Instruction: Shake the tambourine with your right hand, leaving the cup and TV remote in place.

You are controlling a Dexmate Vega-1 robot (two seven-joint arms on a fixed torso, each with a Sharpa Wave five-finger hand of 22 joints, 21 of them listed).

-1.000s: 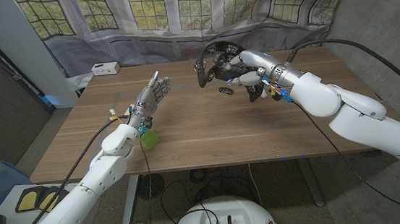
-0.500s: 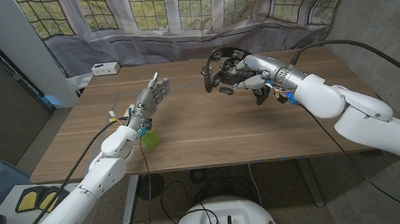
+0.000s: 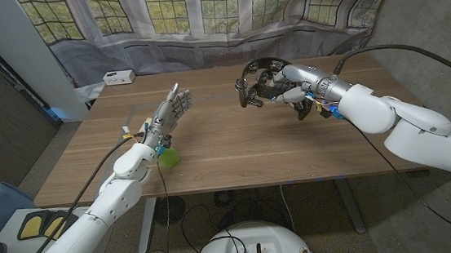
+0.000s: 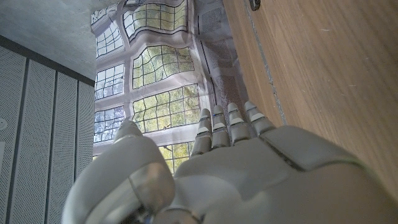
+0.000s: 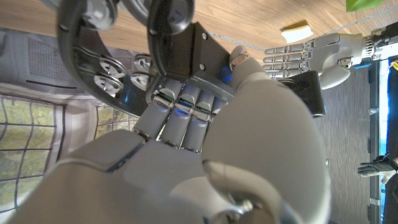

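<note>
My right hand (image 3: 283, 83) grips a black tambourine (image 3: 258, 68) with silver jingles and holds it in the air over the far middle of the table. In the right wrist view the fingers (image 5: 180, 112) wrap round the tambourine's frame (image 5: 93, 68). A small dark TV remote (image 3: 250, 102) lies on the wood behind the tambourine's lower edge. The green cup (image 3: 168, 157) stands near the front left, beside my left forearm. My left hand (image 3: 171, 109) is raised above the table with its fingers straight and apart, holding nothing; its palm side shows in the left wrist view (image 4: 249, 168).
A white box (image 3: 118, 77) sits at the table's far left corner. The wooden table (image 3: 236, 154) ends at a draped grey cloth under the windows. My left hand (image 5: 317, 53) and a small cream-coloured piece also show in the right wrist view.
My right hand has carried the tambourine a little to the right and changed its tilt. The left hand and the cup have stayed where they were.
</note>
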